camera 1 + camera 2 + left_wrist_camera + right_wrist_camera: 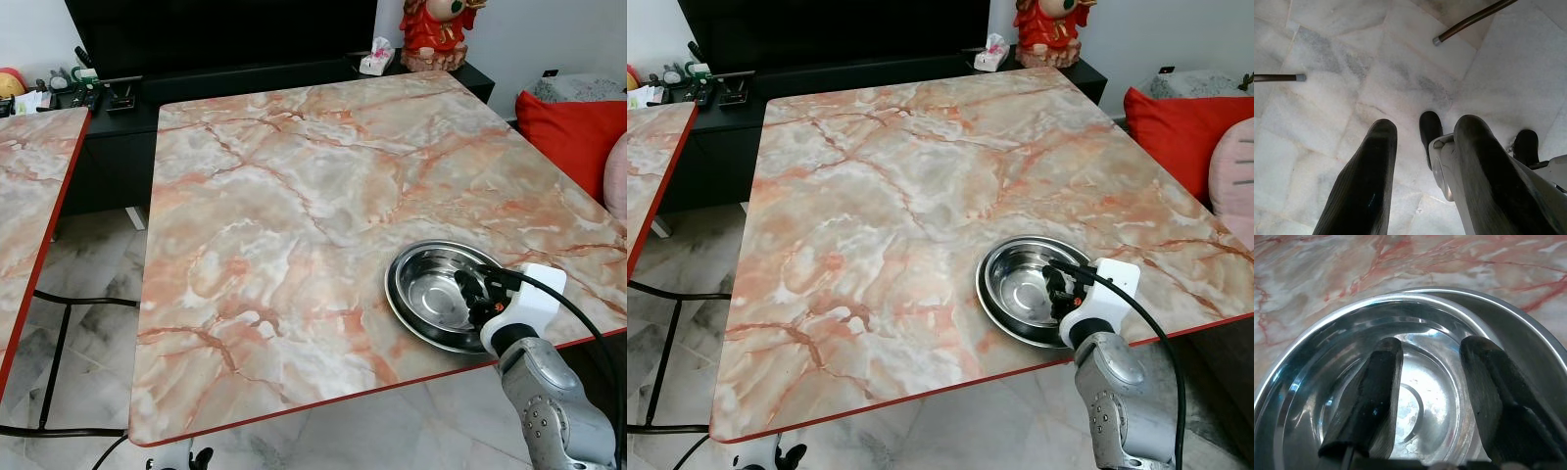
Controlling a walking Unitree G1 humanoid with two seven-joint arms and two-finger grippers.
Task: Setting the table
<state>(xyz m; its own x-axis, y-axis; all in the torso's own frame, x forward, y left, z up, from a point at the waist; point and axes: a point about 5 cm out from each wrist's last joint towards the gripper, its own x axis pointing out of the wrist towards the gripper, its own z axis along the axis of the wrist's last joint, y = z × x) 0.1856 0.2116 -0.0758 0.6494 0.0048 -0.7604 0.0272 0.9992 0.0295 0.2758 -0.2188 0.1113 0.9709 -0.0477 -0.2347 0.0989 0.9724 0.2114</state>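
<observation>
- A square table with a pink-and-grey marble-patterned top and a thin red edge [294,225] stands before the robot, over a pale marble-tiled floor [88,343].
- Near the table's near right corner sits a shiny round stainless-steel bowl [431,289], resting in a wider, shallow stainless-steel plate [1528,328] whose rim shows past the bowl on its near left side.
- The right gripper [474,292] reaches over the near right part of the bowl, on its silver arm with a white wrist block and a black cable.
- In the right wrist view its two black fingers [1374,396] are spread apart and hang inside the bowl's hollow, above the reflective bottom; they pinch nothing, and whether the tips touch the metal cannot be told.
- The left gripper [1422,147] hangs low beside the robot, pointing at the floor tiles, its two black fingers spread with nothing between them; parts of the robot's own white-and-black body show beyond them.
- Two thin dark metal table legs with grey end caps [1436,41] rest on the floor near the left gripper.
- A second marble-patterned table with a red edge [29,186] stands to the left, well apart from the first.
- Beyond the far edge runs a low black cabinet [245,83], carrying a red figurine [436,29] at its right end and a small white tissue pack [375,59] just beside it.
- A red cushion [578,137] lies to the far right, off the table.
</observation>
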